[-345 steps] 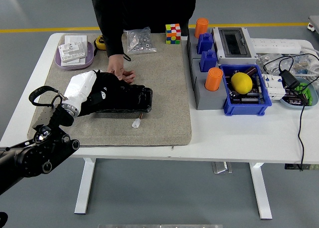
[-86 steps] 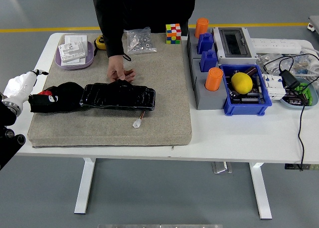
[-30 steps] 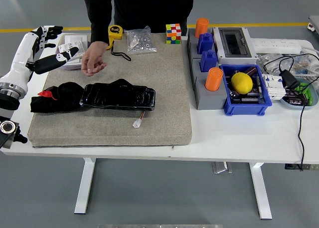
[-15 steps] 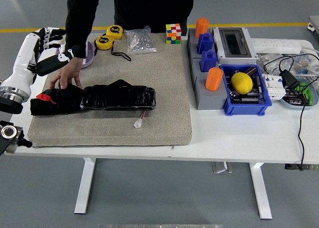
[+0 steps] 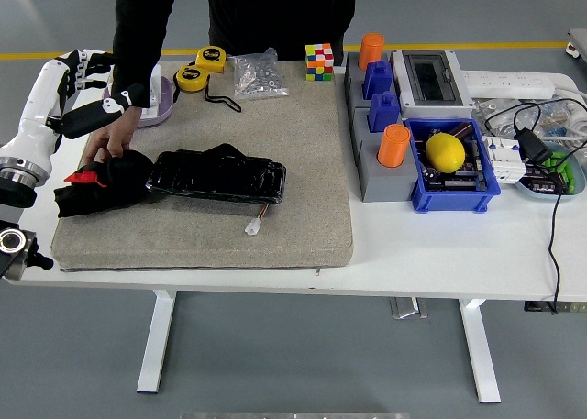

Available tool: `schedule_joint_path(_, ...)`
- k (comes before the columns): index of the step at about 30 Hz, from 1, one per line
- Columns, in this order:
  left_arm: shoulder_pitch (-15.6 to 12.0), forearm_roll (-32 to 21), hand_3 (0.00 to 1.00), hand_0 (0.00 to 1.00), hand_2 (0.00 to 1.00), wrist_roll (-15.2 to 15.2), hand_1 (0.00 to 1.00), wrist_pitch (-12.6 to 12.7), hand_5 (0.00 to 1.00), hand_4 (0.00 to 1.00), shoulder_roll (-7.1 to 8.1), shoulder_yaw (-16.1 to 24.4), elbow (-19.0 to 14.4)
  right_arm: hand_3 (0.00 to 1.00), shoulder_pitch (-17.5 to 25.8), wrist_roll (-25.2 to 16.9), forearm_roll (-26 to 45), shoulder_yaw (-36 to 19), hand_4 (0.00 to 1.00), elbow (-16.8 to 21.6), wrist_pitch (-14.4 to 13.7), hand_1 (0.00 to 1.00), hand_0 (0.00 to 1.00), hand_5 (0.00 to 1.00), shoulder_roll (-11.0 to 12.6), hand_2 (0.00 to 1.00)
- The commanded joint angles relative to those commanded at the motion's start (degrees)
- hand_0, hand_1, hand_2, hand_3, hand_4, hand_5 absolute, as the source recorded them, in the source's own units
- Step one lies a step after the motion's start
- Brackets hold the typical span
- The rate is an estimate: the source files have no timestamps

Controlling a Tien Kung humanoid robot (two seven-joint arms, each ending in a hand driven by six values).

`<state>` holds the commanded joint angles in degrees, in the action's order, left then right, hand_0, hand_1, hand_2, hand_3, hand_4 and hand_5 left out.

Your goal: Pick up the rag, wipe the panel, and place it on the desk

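Rag on mat — below open, empty left hand, apart.

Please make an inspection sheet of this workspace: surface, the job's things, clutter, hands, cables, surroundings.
Surface: white table with a beige mat.
Job's things: black rag on the mat's left end, a person's hand on it; black panel beside it.
Clutter: two tape measures, bag of screws, puzzle cube, orange cups, blue bin holding a yellow ball.
Hands: left hand raised above the table's far-left corner, fingers spread; right not in view.
Cables: black cable over the table's right side.
Surroundings: grey floor, yellow line.
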<state>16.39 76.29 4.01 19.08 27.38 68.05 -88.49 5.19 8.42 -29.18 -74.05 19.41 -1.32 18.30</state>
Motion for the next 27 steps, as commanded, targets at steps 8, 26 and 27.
schedule_joint_path(8, 0.5, -4.2, 0.649, 0.656, 0.746, -0.4, 0.763, -1.1, 0.282, 0.841, 1.32, -1.5, -0.9, 0.622, 0.0, -0.3, 0.4, -0.3, 0.998, -0.1, 0.0, 0.551, 0.717, 0.64, -0.3, 0.674)
schedule_joint_path(26, 1.2, -16.9, 0.641, 0.654, 0.736, -0.6, 0.758, -2.8, 0.275, 0.835, 4.4, -1.4, -2.7, 0.622, -0.2, -0.1, 0.2, -1.4, 0.998, -0.6, 0.9, 0.552, 0.717, 0.641, -0.9, 0.674)
schedule_joint_path(27, 1.2, -17.1, 0.641, 0.654, 0.736, -0.6, 0.758, -2.8, 0.275, 0.835, 4.42, -1.3, -2.7, 0.622, -0.2, -0.1, 0.1, -1.5, 0.998, -0.6, 0.9, 0.552, 0.717, 0.641, -1.0, 0.674)
